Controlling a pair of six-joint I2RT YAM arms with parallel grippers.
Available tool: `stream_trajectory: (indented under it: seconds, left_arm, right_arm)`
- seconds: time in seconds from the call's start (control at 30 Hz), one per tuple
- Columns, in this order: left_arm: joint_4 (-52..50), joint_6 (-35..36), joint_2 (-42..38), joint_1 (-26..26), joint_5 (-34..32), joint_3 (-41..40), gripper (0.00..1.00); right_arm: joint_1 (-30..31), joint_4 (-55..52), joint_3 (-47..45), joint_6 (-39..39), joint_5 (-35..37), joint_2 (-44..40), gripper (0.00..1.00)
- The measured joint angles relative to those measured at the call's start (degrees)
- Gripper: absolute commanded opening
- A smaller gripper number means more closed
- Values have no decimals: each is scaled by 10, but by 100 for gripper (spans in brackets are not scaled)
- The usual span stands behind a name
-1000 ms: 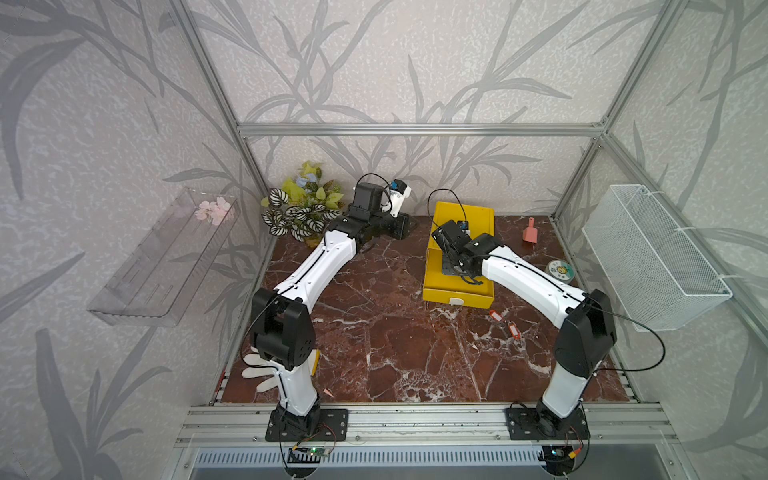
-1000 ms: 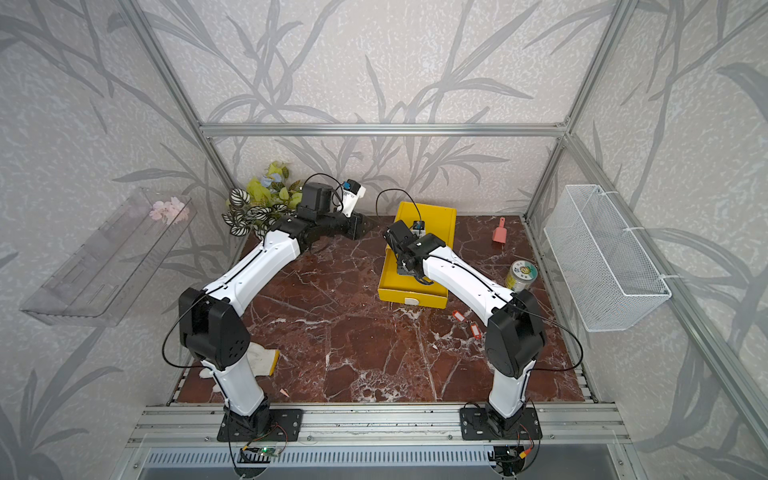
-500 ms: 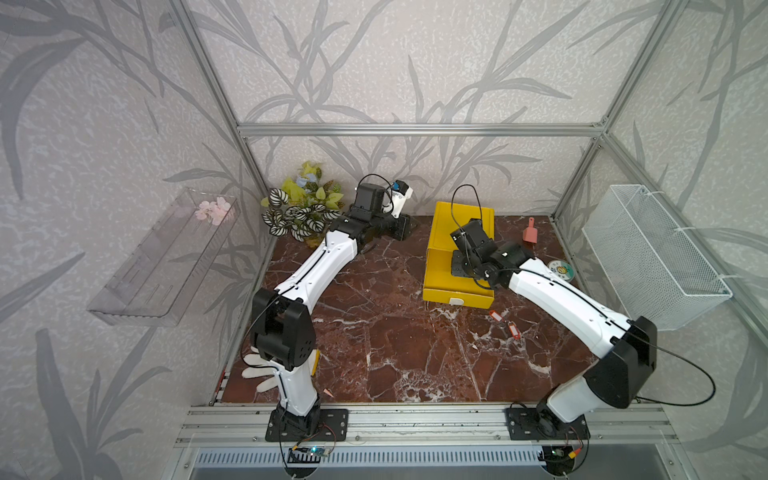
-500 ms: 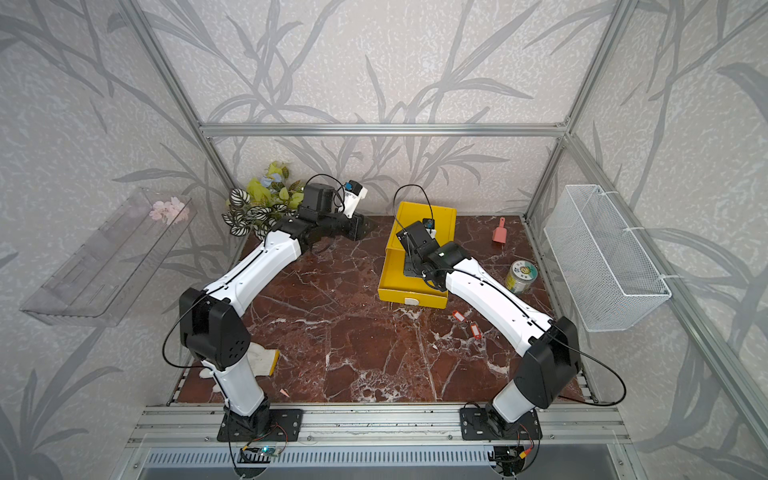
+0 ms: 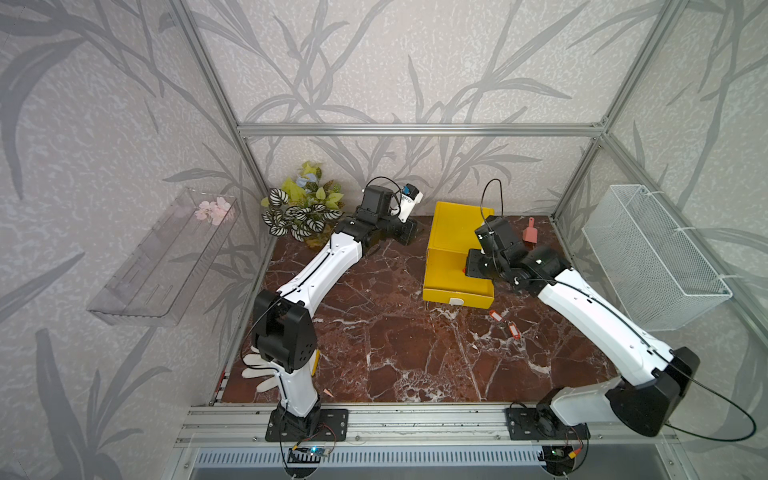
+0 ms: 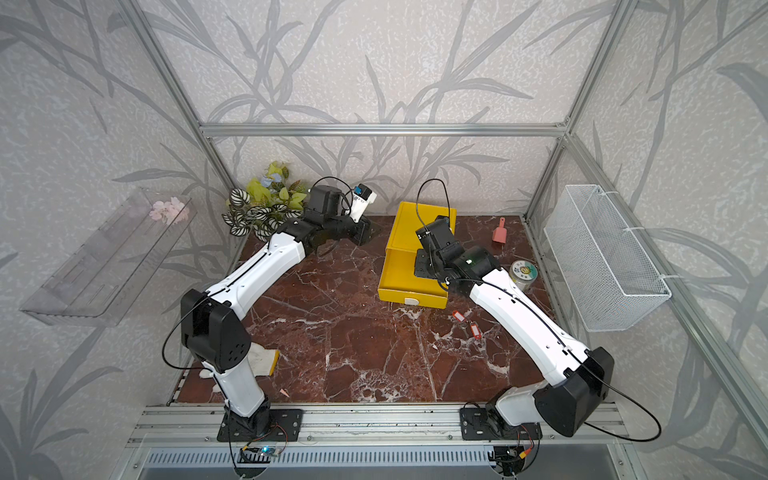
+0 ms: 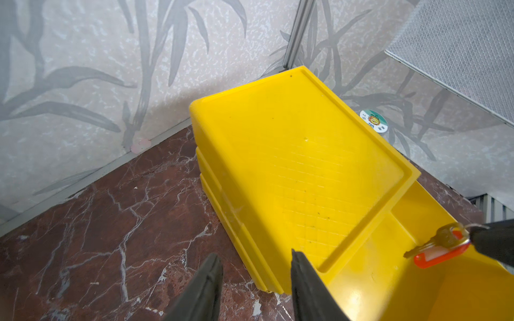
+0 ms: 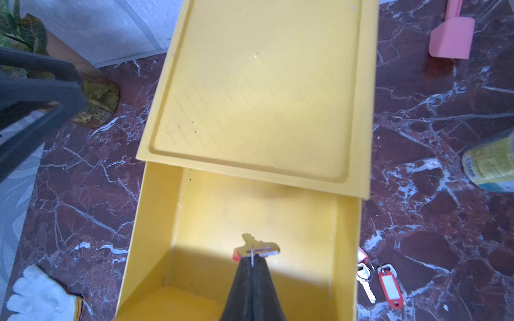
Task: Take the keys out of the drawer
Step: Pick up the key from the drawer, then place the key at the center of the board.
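Observation:
The yellow drawer (image 5: 457, 296) (image 8: 150, 222) stands pulled out of its yellow box toward the table's front. My right gripper (image 8: 252, 259) hangs over the open drawer, shut on the ring of a bunch of keys (image 8: 256, 247) (image 7: 442, 244) with an orange-red tag, lifted off the drawer floor. Two more key bunches (image 5: 505, 324) (image 6: 467, 322) (image 8: 378, 278) with red tags lie on the marble just right of the drawer front. My left gripper (image 7: 254, 253) (image 5: 409, 232) is open and empty beside the box's back left corner.
A pink scoop (image 5: 530, 232) (image 8: 450, 36) lies at the back right and a round tin (image 6: 523, 274) stands right of the box. A potted plant (image 5: 305, 208) fills the back left corner. A white glove (image 5: 259, 370) lies front left. A wire basket (image 5: 648, 257) hangs on the right wall.
My right gripper has moved right and a little toward the front over the drawer, its arm swinging out to the right. The left arm has moved slightly to the right.

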Motion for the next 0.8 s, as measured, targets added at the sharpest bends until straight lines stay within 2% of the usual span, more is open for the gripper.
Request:
stream_trajectory:
  seconds: [0.23, 0.43, 0.6, 0.8]
  left_arm:
    - [10, 49, -39, -42, -9, 0, 43]
    - [38, 73, -53, -72, -8, 0, 43]
    - [49, 83, -53, -89, -3, 0, 43]
    - [46, 113, -53, -104, 8, 0, 43]
  right_arm:
    - [-18, -82, 32, 33, 30, -74, 0]
    - [-101, -154, 21, 72, 23, -133, 0]
    - [-185, -182, -33, 86, -19, -157, 0]
    - [-265, -170, -130, 87, -100, -139, 0]
